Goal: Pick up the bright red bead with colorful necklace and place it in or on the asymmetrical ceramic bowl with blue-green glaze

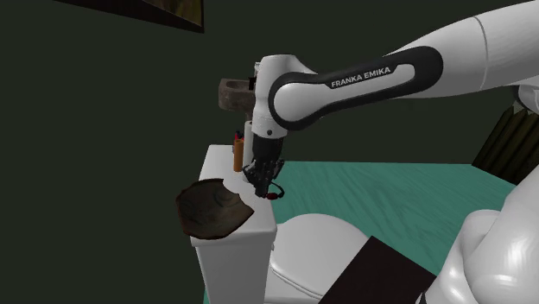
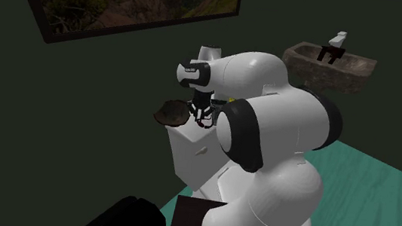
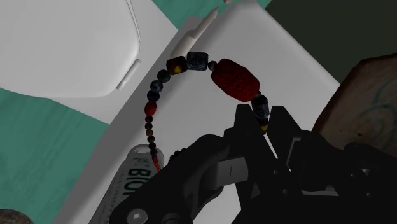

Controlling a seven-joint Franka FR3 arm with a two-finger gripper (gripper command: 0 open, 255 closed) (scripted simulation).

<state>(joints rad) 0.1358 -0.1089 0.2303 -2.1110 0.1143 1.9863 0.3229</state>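
Note:
A necklace (image 3: 235, 79) with a big red bead and small dark and coloured beads hangs in a loop from my gripper (image 3: 266, 124), whose fingers (image 3: 245, 127) are shut on its strand. In the shoulder view the gripper (image 1: 263, 175) hovers just above the white toilet tank lid (image 1: 223, 162) with the necklace (image 1: 274, 192) dangling below it. The bowl (image 1: 212, 209), dark brown with an uneven rim, sits on the tank's near end, close beside the gripper towards the shoulder view's left. The bowl (image 2: 171, 113) and gripper (image 2: 202, 116) also appear in the second exterior view.
An orange bottle (image 1: 238, 152) stands on the tank behind the gripper, and a white tube (image 3: 130, 184) stands on the lid. The toilet seat (image 3: 63, 44) is below the tank. A stone sink (image 1: 233, 91) hangs on the dark wall. The floor (image 1: 389, 190) is teal.

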